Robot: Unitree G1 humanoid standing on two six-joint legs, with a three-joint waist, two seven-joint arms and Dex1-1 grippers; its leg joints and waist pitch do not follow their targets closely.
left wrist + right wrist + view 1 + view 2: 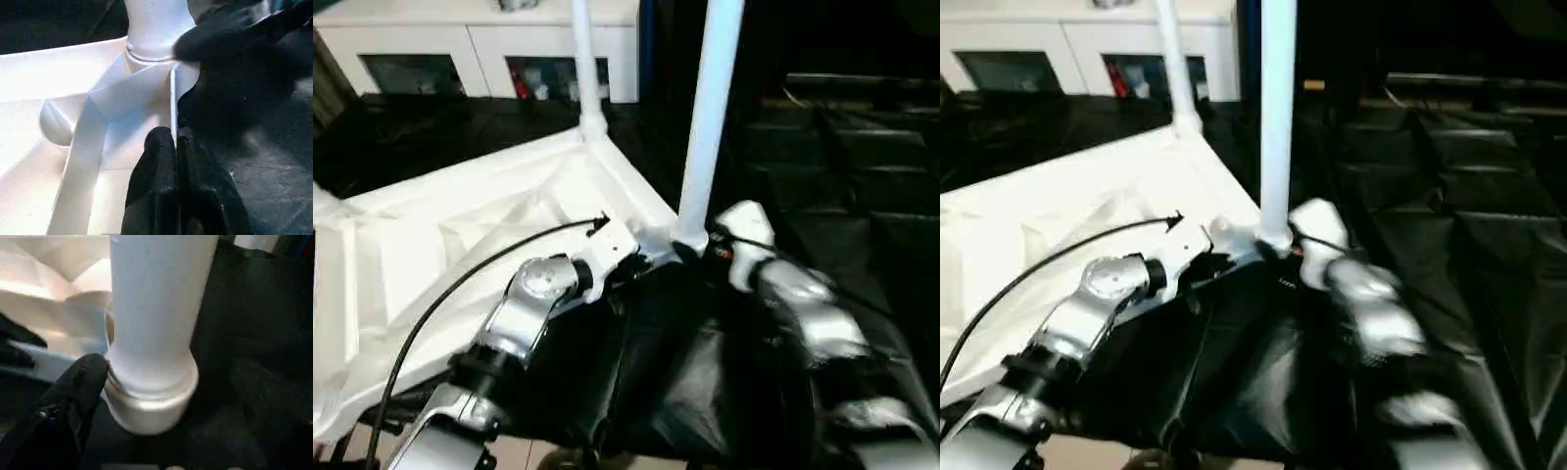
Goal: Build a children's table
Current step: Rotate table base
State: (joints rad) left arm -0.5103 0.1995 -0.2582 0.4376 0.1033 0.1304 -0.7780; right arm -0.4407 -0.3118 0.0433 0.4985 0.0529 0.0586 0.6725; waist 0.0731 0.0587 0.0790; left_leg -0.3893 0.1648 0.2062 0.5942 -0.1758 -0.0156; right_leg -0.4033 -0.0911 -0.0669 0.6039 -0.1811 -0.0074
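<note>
1. On the black-draped work surface (862, 196), the tabletop (460, 245) is lying upside down w/ ribbed underside up, and three legs are standing in its corner sockets, near leg (710, 108) and far leg (585, 64) among them. White cabinet (480, 44) is sitting behind.
2. Left gripper (175, 142) is pinching the tabletop's rim wall just beside the near socket – fingers closed on that thin edge, bracing the top.
3. Right gripper (161, 396) is working at the near leg's base: one finger (78, 387) is touching the collar where the leg meets the socket, the other is sitting on the opposite side, so jaws are spread around the leg, not clamped.
4. Step in hand, as I'm reading it: letting go of leg no. 3 in its socket; one socket probably left to fill.
5. Next move is calling for the right to come clear of the leg and the left to let go of the rim.
</note>
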